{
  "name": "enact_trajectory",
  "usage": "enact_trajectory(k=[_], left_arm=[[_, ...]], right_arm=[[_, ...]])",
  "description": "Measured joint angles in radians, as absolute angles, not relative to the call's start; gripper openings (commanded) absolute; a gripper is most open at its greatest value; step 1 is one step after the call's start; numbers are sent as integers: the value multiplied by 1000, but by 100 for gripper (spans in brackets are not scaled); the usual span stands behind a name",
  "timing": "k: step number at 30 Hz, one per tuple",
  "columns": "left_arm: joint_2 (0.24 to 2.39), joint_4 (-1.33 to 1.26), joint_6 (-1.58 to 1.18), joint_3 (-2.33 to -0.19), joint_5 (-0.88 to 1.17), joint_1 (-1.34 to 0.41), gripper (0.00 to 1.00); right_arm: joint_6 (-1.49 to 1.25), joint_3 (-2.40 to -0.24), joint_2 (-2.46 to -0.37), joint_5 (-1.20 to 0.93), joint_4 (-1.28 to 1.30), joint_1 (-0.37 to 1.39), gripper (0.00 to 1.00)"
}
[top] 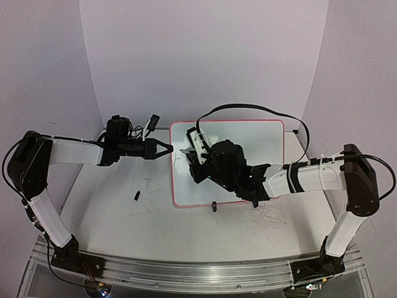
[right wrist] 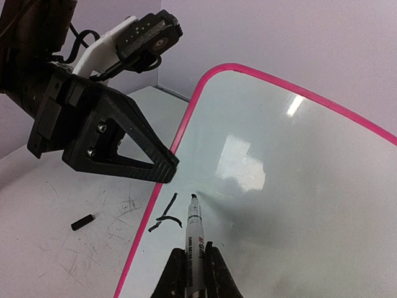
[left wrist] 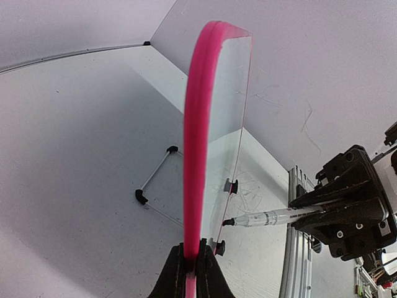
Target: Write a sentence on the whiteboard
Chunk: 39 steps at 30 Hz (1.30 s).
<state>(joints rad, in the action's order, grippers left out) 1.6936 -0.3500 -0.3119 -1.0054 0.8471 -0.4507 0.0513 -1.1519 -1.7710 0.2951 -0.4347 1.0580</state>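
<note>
Spreading across the whole top view, the pale bench carries faint grey scribbles and the whiteboard, which sits at the centre, shifted slightly toward 1 o'clock, its red rim rounded at the corners. Both arms reach in over it from 9 and 3 o'clock. The left end effector is closed tight on the board's rim at its 9 o'clock edge, one finger on each face. The right end effector is clamped around a marker, whose black tip meets the white surface just inside that same edge, close to the left fingers. At 9 o'clock of the tip lies the sentence, so far only a few short black strokes; what letter they form is not readable. One black clip foot shows at the board's 6 o'clock edge. A small black cap-like piece lies on the bench at 8 o'clock of the board, apart from it.
</note>
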Motion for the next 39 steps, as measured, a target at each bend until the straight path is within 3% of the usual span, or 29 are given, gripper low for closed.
enact_trajectory(k=[39], left_arm=[[1688,-349,-311,-1005,854,-451,0]], right_arm=[[25,-1168,-1798,310,-394,1068,0]])
